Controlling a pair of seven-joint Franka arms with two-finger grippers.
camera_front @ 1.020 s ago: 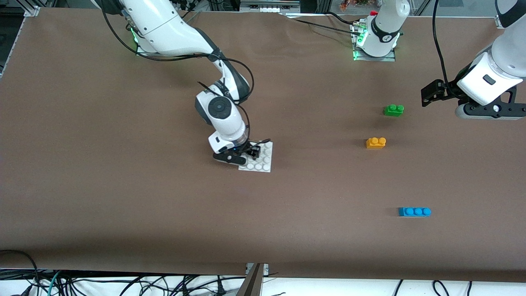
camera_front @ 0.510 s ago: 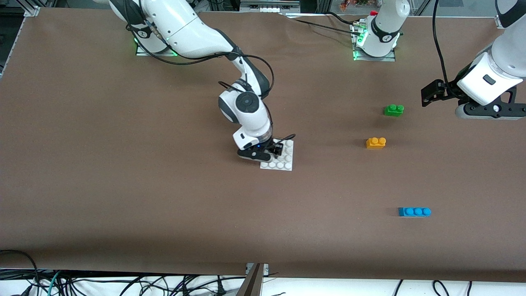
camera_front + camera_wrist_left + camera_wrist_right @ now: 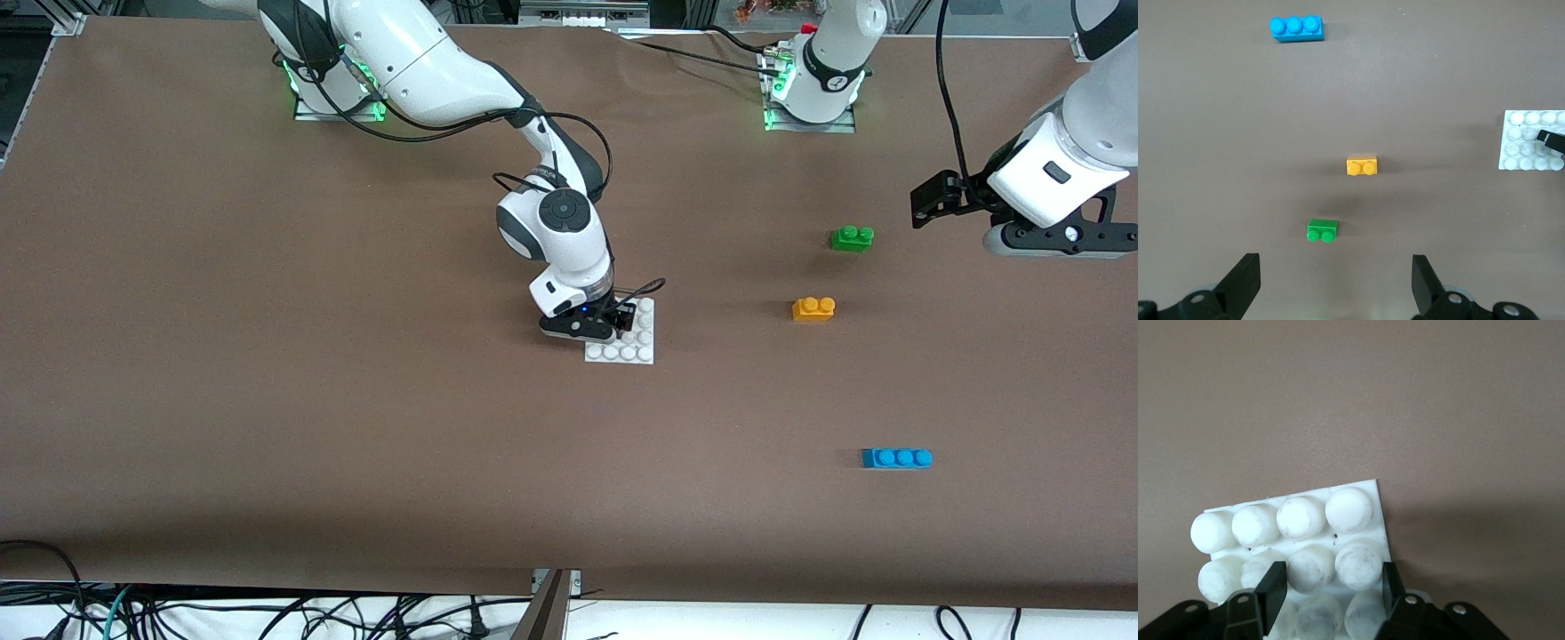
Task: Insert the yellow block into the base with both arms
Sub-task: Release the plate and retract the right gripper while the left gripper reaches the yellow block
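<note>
The yellow block (image 3: pixel 813 308) lies on the table by itself; it also shows in the left wrist view (image 3: pixel 1361 165). The white studded base (image 3: pixel 636 351) lies flat near the table's middle. My right gripper (image 3: pixel 622 320) is low on it, its fingers shut around two studs near one edge. In the right wrist view the right gripper (image 3: pixel 1331 587) clasps those studs of the base (image 3: pixel 1301 517). My left gripper (image 3: pixel 1053 244) waits open and empty in the air at the left arm's end; in its wrist view (image 3: pixel 1335 287) the jaws stand wide apart.
A green two-stud brick (image 3: pixel 852 237) lies a little farther from the front camera than the yellow block. A blue three-stud brick (image 3: pixel 896 458) lies nearer to the front camera. The brown table spreads wide around them.
My right gripper has slid the base across the table toward the left arm's end, closer to the yellow block. The left arm and the bricks have not moved.
</note>
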